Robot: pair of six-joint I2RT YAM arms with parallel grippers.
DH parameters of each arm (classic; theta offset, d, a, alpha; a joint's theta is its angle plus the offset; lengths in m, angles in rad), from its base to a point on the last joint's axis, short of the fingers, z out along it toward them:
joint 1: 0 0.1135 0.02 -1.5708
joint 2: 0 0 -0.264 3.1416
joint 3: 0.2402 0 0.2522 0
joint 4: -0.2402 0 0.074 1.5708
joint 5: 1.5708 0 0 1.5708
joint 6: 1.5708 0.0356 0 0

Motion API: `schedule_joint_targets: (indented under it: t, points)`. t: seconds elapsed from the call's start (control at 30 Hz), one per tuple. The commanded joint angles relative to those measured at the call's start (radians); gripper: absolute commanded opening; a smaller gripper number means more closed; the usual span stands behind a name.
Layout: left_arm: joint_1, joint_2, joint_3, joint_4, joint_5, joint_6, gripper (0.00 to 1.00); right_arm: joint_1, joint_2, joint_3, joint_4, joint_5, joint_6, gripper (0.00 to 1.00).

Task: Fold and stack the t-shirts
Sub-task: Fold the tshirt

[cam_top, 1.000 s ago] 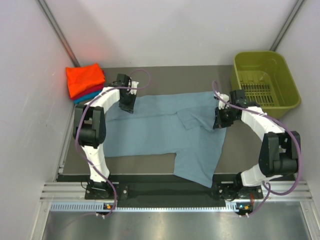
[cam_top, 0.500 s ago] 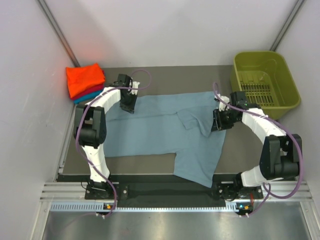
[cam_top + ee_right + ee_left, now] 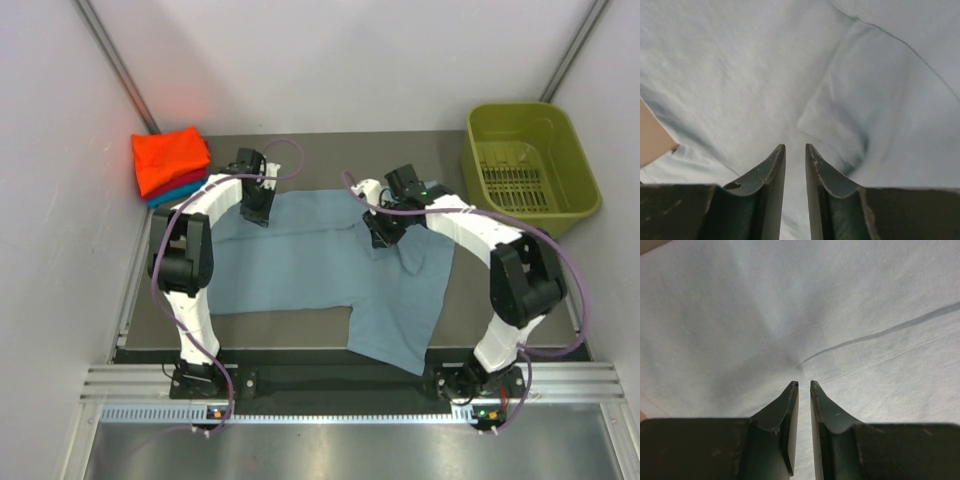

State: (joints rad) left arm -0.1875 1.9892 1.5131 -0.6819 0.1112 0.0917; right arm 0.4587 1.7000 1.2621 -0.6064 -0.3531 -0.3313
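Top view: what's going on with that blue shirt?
Both arms are working the grey-blue shirt, spread out but not yet folded. The left gripper is over its back-left part, holding nothing; the right gripper is moving above a rumpled flap mid-shirt. Folded orange, red and teal shirts sit stacked at far left.

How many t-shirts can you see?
4: grey-blue shirt spread out in the middle; orange shirt on red shirt on teal shirt, folded, far left. More may hide between.
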Motion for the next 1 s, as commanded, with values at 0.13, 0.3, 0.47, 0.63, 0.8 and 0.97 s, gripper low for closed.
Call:
schedule_joint_targets:
  t: [0.13,0.3,0.47,0.63,0.8,0.97]
  points:
    - [-0.001,-0.047,-0.001,0.019,-0.021,-0.001,0.21,0.038,0.090,0.062,0.042,0.063,-0.020,0.28]
    - [-0.001,-0.036,0.010,0.019,-0.018,-0.006,0.21,0.041,0.154,0.086,0.048,0.083,-0.025,0.29]
    - [-0.001,-0.041,0.010,0.016,-0.024,-0.003,0.21,0.046,0.207,0.103,0.056,0.095,-0.032,0.30]
    - [-0.001,-0.047,-0.001,0.018,-0.025,-0.003,0.21,0.054,0.230,0.102,0.057,0.094,-0.032,0.31]
    - [-0.001,-0.046,0.002,0.016,-0.027,-0.003,0.21,0.069,0.234,0.086,0.054,0.091,-0.041,0.15]
    - [-0.001,-0.046,0.006,0.015,-0.024,-0.003,0.21,0.072,0.196,0.079,0.054,0.091,-0.040,0.00]
